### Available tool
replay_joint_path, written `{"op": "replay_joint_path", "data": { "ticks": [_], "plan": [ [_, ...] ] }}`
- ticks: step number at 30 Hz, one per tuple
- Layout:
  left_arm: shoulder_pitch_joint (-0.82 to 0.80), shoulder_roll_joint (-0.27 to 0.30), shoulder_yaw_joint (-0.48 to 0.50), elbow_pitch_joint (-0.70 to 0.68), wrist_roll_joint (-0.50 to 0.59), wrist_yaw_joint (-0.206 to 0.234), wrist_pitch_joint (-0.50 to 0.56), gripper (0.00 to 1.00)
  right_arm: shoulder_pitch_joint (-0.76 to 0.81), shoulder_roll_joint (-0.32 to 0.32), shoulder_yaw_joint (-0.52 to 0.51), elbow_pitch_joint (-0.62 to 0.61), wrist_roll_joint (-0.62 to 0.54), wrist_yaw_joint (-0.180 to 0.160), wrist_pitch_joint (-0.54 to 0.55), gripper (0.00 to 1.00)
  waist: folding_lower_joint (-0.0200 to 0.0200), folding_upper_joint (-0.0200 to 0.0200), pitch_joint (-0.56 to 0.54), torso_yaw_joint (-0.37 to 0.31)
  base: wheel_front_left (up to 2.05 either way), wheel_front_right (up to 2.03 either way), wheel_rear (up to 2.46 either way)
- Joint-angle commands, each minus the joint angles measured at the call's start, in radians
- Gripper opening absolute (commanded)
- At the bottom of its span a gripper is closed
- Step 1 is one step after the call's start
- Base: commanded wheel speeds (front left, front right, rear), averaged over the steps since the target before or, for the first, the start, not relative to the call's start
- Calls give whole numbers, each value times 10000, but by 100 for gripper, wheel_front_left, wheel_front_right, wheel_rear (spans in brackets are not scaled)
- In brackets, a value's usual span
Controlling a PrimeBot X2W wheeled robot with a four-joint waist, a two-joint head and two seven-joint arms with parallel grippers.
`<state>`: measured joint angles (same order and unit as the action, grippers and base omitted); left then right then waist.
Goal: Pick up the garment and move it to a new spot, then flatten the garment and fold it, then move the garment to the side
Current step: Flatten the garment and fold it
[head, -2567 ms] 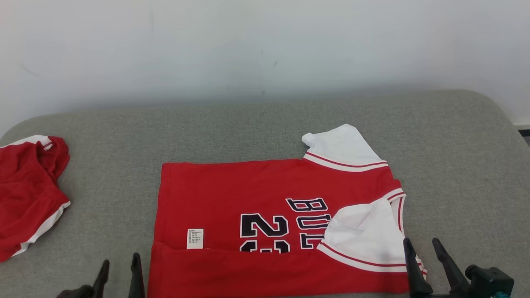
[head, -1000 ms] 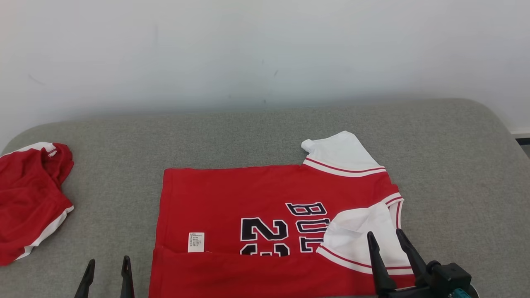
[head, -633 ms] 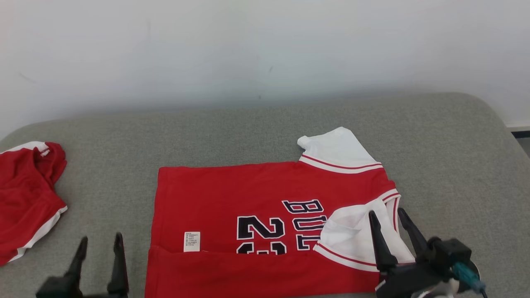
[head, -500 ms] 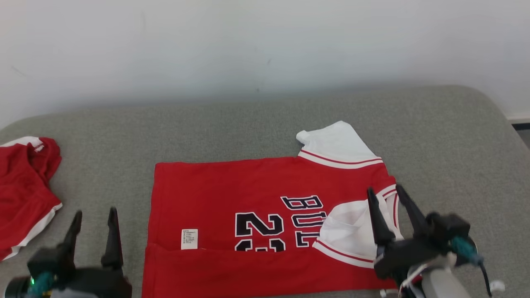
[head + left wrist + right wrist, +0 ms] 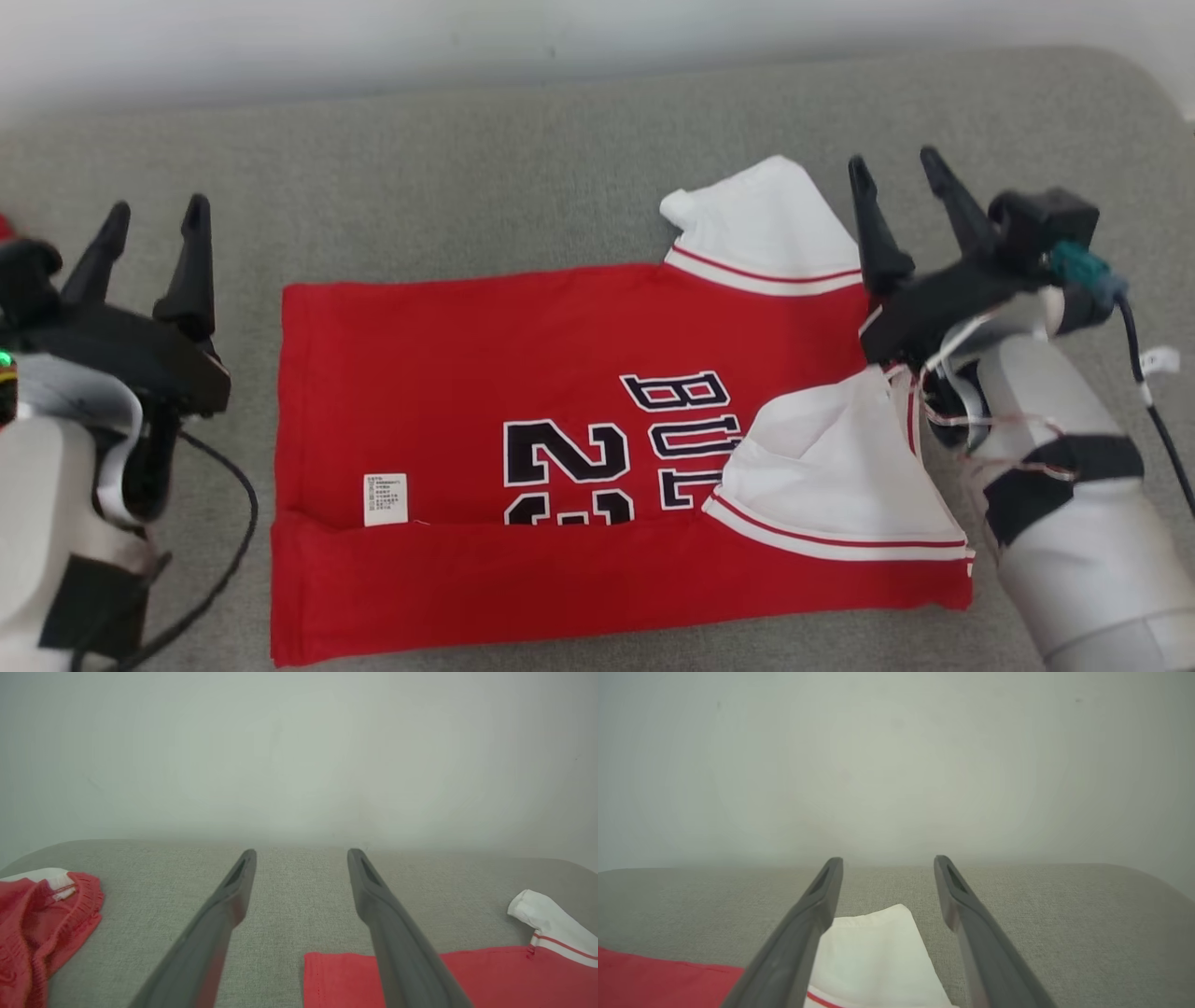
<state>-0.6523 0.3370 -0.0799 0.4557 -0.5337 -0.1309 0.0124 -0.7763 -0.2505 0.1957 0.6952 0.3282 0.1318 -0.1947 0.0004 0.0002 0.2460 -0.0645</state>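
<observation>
Risks noted: the garment (image 5: 560,373) lies flat on the grey worktop (image 5: 467,168), near edge (image 5: 560,579) already turned up over the lettering, near sleeve (image 5: 831,467) folded in but rumpled; the far sleeve (image 5: 761,219) juts out past the body, unfolded. I judge the chief hazard to be an uneven grasp; the left hand (image 5: 159,207) stands off the cloth, just beside the far hem corner, and could pinch the worktop covering or miss the edge, skewing the next fold. A pull on the far sleeve alone may drag the body and open the loose near sleeve. Loose wiring at the right wrist (image 5: 943,392) hangs close to the neckline and could snag it.

Pose: both hands released, fingers spread wide, grasping nothing, pointing away toward the wall. The right hand (image 5: 892,161) hovers at the far sleeve's outer edge; its wrist view shows the white cloth between and below the fingers. The right forearm (image 5: 1064,523) runs alongside the garment's collar end. A second red garment (image 5: 42,924) lies well apart to the left.
</observation>
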Motion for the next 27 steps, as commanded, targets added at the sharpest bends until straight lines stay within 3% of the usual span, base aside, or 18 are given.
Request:
{"op": "replay_joint_path", "data": {
  "ticks": [1, 11, 27],
  "plan": [
    [-352, 134, -192, 233, -233, 14, 300, 100, -448, 8, 153, 319, 73, -23, 33, 100, -4, -2, 906, -255, 0, 0, 0],
    [-1412, 508, -1500, 1374, -1194, 11, 1522, 100, -2377, 13, 1082, 2434, 154, -25, 169, 100, -4, -2, 1433, -256, 0, 0, 0],
    [-1944, 703, -2592, 2137, -1795, 10, 2530, 100, -3898, 236, 2080, 4458, 399, -25, 126, 100, -4, -2, 1812, -133, 0, 0, 0]
  ]
}}
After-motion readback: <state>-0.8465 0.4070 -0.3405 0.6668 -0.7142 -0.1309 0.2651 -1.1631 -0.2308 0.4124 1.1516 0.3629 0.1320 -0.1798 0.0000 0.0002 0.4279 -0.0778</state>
